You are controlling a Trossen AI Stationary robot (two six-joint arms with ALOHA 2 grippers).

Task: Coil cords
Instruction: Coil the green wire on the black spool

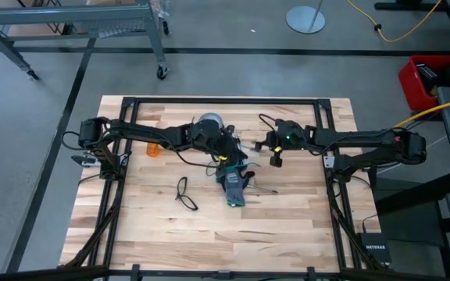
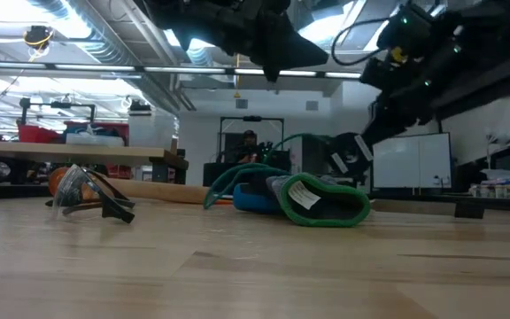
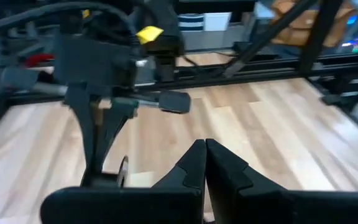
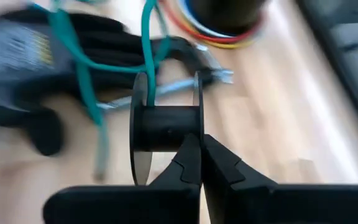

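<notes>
My right gripper (image 1: 276, 158) is shut on a small black spool (image 4: 166, 127) above the table's middle. A teal cord (image 4: 148, 46) leads off the spool and runs down across the black-and-blue glove (image 1: 233, 187); in the low view the teal cord (image 2: 237, 175) arches beside the glove (image 2: 326, 201). A pair of dark-framed safety glasses (image 1: 184, 193) lies flat on the wood, left of the glove. My left gripper (image 3: 204, 144) is shut just left of the right one, above the glove's far end, with nothing showing between its fingers. My right gripper pinches one round flange of the spool (image 4: 197, 115) between its two fingertips. The fingers come slanting down from the table's right side. The spool sits with its axle across the fingers, lifted clear of the table, and the teal cord trails from it, slack.
A wide tape roll (image 1: 209, 123) stands at the far middle and a small orange object (image 1: 155, 148) lies under the left arm. A thin metal rod (image 1: 264, 190) lies right of the glove. Black frame rails (image 1: 324, 133) border the table. A person (image 2: 249, 140) sits far behind.
</notes>
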